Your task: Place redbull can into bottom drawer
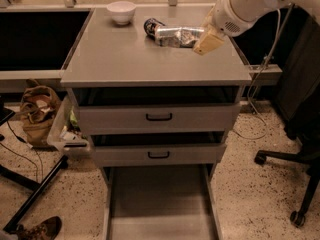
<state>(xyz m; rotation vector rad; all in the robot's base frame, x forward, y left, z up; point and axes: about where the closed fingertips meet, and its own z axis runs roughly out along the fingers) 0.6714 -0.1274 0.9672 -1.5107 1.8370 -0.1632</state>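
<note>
The redbull can (174,35), slim and shiny silver, lies sideways in my gripper (198,38) above the back of the grey cabinet top (125,59). The gripper is shut on the can's right end, and its tan fingers (209,40) show there. The can overlaps the shorter dark can (149,25) lying just behind it on the top. The bottom drawer (160,204) is pulled out at the foot of the cabinet, and its wide flat grey floor is bare.
A white bowl (121,11) stands at the back left of the cabinet top. Two shallower drawers with black handles (159,117) (158,155) are slightly open. A tan bag (37,113) and a black stand leg (35,196) lie at left. An office chair base (295,184) is at right.
</note>
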